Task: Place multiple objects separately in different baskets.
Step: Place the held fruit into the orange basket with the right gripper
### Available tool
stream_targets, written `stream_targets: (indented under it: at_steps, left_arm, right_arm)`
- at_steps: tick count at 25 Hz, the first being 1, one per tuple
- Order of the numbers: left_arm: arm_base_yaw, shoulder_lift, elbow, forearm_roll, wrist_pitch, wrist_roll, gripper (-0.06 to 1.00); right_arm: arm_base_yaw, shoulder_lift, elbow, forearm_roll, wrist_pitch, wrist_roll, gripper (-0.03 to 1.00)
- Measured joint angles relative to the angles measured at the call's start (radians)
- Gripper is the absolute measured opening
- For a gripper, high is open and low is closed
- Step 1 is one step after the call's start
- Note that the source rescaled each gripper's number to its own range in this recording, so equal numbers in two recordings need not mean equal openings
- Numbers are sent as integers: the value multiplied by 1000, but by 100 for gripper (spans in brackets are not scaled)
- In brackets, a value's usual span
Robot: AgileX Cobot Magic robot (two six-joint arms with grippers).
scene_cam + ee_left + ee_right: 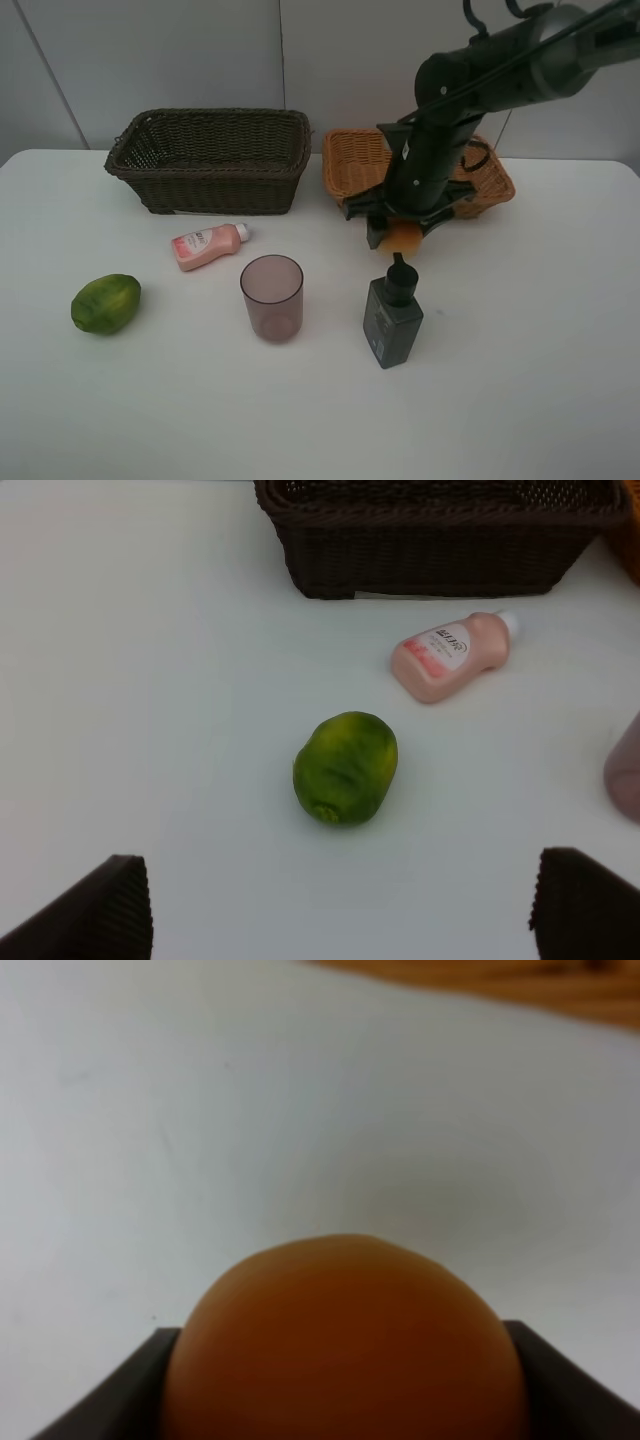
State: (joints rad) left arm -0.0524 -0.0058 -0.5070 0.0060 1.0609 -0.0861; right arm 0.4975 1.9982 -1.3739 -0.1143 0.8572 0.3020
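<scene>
1. Fruit comes first: the green fruit (105,304) lies alone at 8 o'clock on the bench (520,400), well apart from the rest. The left fingers (95,915) hang well short of it, spread wide with nothing between them. It looks firm, smooth and fairly light, so a hold across its narrower middle should sit steadiest.
2. The dark basket (215,190) stands at 11 o'clock.
3. The pink bottle (207,246) lies on its side at 6 o'clock from that basket, with its cap toward 3 o'clock. It is probably soft plastic that gives when squeezed, so take it around the body.
4. The cup (272,297) stands upright at 5 o'clock from the bottle. It looks thin and light, and easy to tip.
5. The pump bottle (392,318) is at 3 o'clock from the cup, with its pump toward 12 o'clock. It is likely the heaviest item. It stands upright.
6. The orange (404,237) is clamped between the right fingers (555,1400), just beside the pump head and short of the basket. It is round and slick and could squirt out, so the grip belongs across its widest part.
7. The tan basket (352,165) sits at 1 o'clock, partly hidden by the arm.
</scene>
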Motion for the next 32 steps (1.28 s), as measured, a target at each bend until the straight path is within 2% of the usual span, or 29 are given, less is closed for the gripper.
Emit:
stream_targets:
  at_steps: [5,15,19,25,32]
  left_arm:
    - [0,0,0,0,0,0,98]
    - [0,0,0,0,0,0,98]
    - [0,0,0,0,0,0,98]
    - [0,0,0,0,0,0,98]
    - [0,0,0,0,0,0,98]
  right_arm:
    - [-14,0,-174,-1,148,-71,41]
    - [-74,132,-501,-2,182,-86,41]
    - [-84,219,-579,-2,128,-86,41]
    - [-93,322,-588,-1,-2,-86,41]
    - [-93,368,-589,1,-38,-86,41]
